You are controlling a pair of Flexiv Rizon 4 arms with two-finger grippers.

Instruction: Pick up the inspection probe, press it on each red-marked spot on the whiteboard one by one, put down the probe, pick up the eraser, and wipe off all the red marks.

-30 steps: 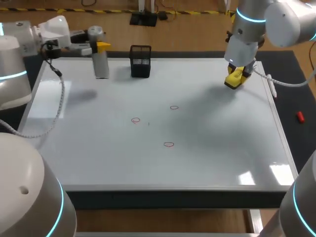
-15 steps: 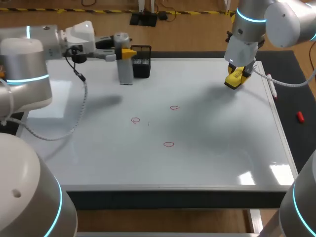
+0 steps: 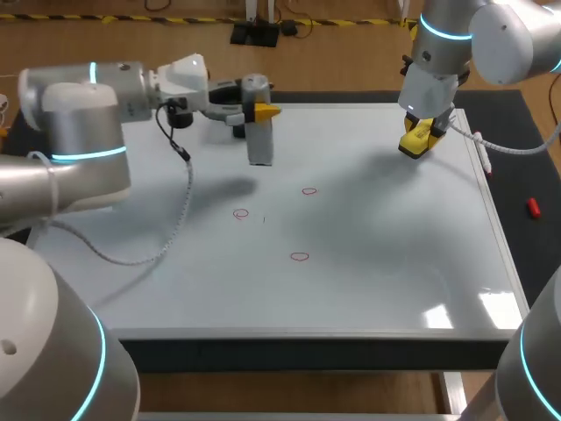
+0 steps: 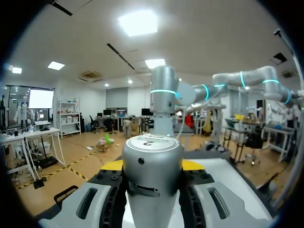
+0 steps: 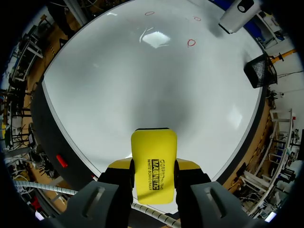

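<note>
Holding the inspection probe (image 3: 259,145) upright, our left gripper (image 3: 256,111) clamps its body, its tip well above the whiteboard (image 3: 394,263). We're on the pressing step: the nearest red mark (image 3: 308,191) is near the probe, so shift over and descend. Our right gripper (image 3: 419,139), well apart, grips the eraser (image 5: 154,173).

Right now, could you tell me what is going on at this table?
My left gripper is shut on the inspection probe, holding it upright over the rear of the whiteboard, short of the three red marks. My right gripper is shut on the yellow eraser over the board's right rear corner. The marks are all there, none wiped yet.
</note>
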